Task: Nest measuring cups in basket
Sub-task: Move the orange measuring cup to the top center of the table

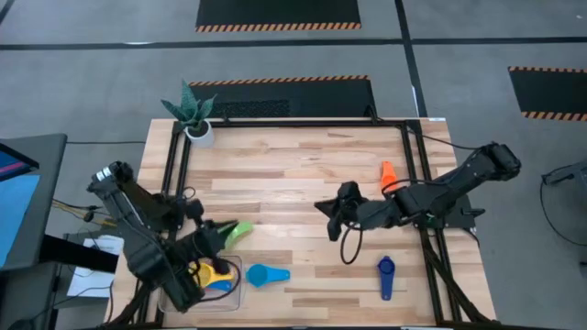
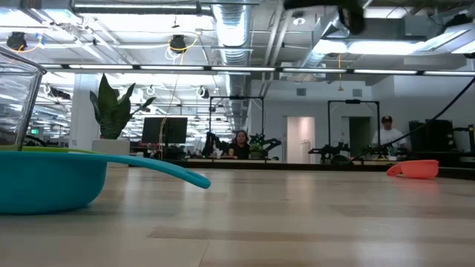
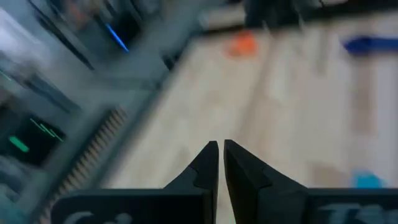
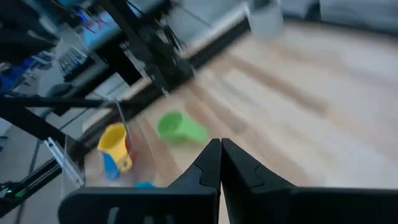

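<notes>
The clear basket (image 1: 229, 295) sits at the table's near left corner and holds the yellow cup (image 1: 209, 273) on a medium blue cup (image 1: 220, 285). The green cup (image 1: 238, 230) lies just beyond it, the light blue cup (image 1: 266, 274) to its right. The dark blue cup (image 1: 385, 275) lies near the right, the orange cup (image 1: 388, 172) farther back. My left gripper (image 3: 221, 148) is shut and empty high above the table. My right gripper (image 4: 220, 146) is shut and empty over mid-table.
A white plant pot (image 1: 199, 133) stands at the far left corner. Dark frame rails (image 1: 176, 174) run along the table's left and right sides. In the low view the light blue cup (image 2: 44, 182) fills the left foreground. People sit at desks in the room behind.
</notes>
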You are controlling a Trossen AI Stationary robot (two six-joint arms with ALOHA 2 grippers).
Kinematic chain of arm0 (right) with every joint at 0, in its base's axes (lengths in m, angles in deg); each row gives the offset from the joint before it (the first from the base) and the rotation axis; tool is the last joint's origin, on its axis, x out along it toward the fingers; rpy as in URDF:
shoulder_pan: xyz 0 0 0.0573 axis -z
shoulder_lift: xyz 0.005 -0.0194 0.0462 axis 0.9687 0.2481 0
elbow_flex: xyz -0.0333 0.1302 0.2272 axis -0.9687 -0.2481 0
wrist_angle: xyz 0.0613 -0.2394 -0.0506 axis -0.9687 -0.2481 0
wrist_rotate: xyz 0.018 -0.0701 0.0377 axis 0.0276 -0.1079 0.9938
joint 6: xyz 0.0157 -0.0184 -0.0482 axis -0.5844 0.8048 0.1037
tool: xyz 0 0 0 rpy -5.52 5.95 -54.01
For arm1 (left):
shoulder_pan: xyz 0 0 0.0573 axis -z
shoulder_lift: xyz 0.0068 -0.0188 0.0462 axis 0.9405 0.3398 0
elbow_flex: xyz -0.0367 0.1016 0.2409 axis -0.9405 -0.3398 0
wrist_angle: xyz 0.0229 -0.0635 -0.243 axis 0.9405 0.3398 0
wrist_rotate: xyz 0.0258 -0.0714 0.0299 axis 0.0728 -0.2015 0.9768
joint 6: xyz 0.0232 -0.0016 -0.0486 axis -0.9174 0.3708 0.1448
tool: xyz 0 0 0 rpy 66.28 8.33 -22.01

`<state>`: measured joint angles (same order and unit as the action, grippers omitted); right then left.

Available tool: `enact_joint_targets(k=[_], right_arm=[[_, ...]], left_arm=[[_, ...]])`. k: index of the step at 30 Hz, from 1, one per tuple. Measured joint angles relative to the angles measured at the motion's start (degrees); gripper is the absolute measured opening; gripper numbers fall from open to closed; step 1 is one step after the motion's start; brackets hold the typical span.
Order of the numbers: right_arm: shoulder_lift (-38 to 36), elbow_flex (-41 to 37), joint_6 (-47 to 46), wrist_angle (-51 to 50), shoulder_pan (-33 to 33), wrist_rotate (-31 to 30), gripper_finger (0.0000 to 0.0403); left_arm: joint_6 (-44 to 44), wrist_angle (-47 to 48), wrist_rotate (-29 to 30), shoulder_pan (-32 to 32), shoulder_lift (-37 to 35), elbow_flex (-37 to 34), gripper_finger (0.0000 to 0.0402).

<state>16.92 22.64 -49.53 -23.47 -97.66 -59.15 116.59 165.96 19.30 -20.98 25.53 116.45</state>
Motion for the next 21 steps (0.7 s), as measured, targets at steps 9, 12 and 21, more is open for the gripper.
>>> enact_joint_targets(k=[9, 12, 21], right_arm=[[-0.72, 0.07, 19.47, 1.73, 11.96, -8.99, 0.002], [-0.72, 0.06, 16.19, -6.85, 18.64, -7.27, 0.0022], [0.0, -0.02, -4.09, -52.77, 35.16, 3.49, 0.0018]], left_arm=[[-5.86, -0.09, 2.1, -15.49, 0.13, -1.21, 0.0016], [-3.56, -0.22, -1.55, -21.82, 0.13, -2.78, 0.0016], [-2.57, -13.34, -8.26, -33.01, 0.15, -10.46, 0.0016]])
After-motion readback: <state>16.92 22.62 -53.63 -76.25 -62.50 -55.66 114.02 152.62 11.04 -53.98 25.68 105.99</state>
